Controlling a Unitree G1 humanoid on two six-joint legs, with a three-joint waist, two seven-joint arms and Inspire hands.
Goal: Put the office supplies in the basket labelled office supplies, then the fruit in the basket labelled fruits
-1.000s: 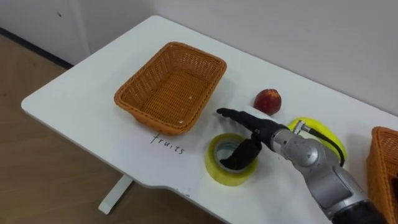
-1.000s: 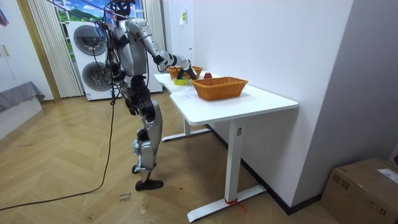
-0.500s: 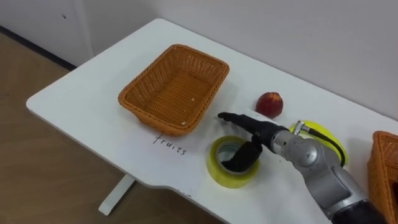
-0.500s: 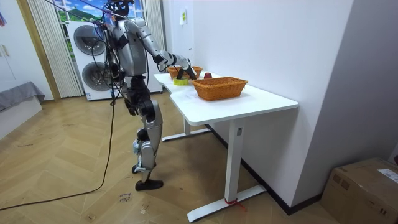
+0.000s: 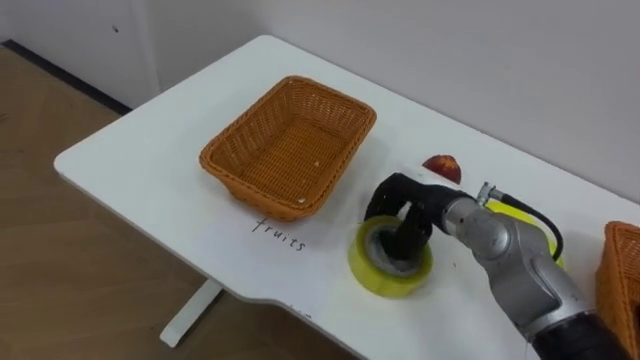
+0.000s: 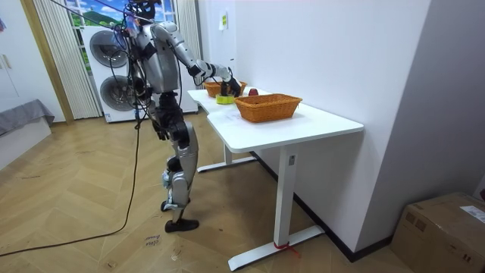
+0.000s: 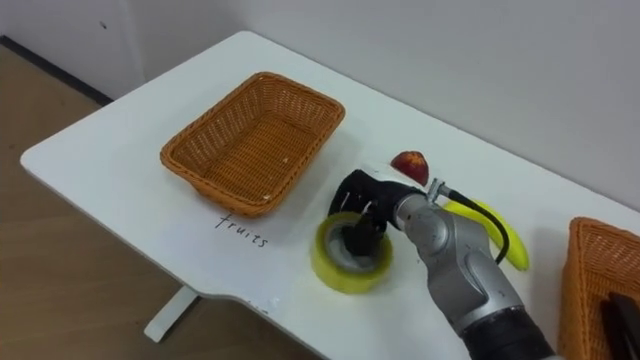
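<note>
A yellow tape roll [image 5: 388, 277] lies flat near the table's front edge. My right hand [image 5: 398, 205] sits on top of it, fingers curled over its far rim and down into its hole. A red fruit [image 5: 442, 165] lies just behind the hand, and a yellow banana [image 7: 492, 228] shows behind my forearm. To the left an empty wicker basket [image 5: 250, 190] stands over a handwritten label. At the right edge stands a second wicker basket [image 7: 585, 285] holding a dark object [image 7: 620, 320].
The white table [image 5: 130, 170] has its front edge close to the tape roll. In the room view I stand at the table's long front side with my right arm stretched over it, and the second basket [image 6: 269, 106] sits nearer the camera.
My right hand's fingers were stretched straight out past the roll, the thumb already in its hole, and have now curled down onto its rim. The view has shifted slightly.
</note>
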